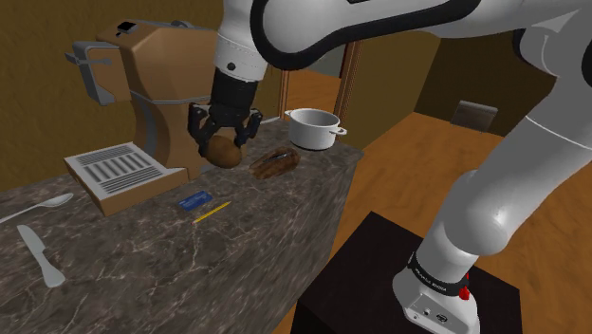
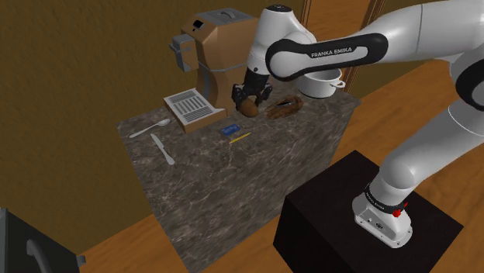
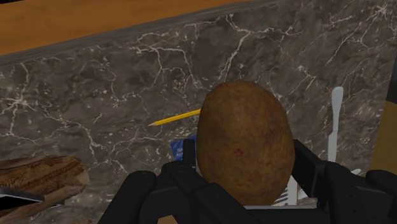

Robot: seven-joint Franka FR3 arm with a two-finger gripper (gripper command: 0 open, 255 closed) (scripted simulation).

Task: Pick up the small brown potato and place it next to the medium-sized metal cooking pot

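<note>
1. Above the dark marbled surface (image 1: 190, 256), your claw (image 1: 225, 142) hangs point-down in front of the brown coffee machine (image 1: 161, 76).
2. Its two black fingers are pinching the potato (image 1: 224, 152), one on each side. In the wrist view the potato (image 3: 242, 143) sits upright between them, brown and rough-skinned.
3. You can see the potato is off the surface: the wrist view looks past it to the marble (image 3: 127, 83) below.
4. Under the claw lie a yellow pencil (image 3: 175, 118) and a small blue card (image 3: 177, 149), close together. In the shoulder view the card (image 1: 194, 199) and pencil (image 1: 212, 212) lie on the near side of the claw.
5. The pot (image 1: 313, 128) stands at the surface's far corner, to the shoulder view's right of the claw and apart from it. It is pale grey with side handles.
6. Between the potato and the pot lies a brown lumpy object (image 1: 275, 163), flat on the surface. You cannot tell what it is.
7. Towards the shoulder view's left you have a spoon (image 1: 43, 206) and a knife (image 1: 40, 254), well apart from the claw.
8. From the second exterior view, the claw (image 2: 250, 105) and potato (image 2: 250, 108) sit just beside the coffee machine (image 2: 217, 46), with the pot (image 2: 319, 84) to that view's right.
9. The arm's black stand (image 2: 349, 209) is on the floor beside the surface (image 2: 233, 178).
</note>
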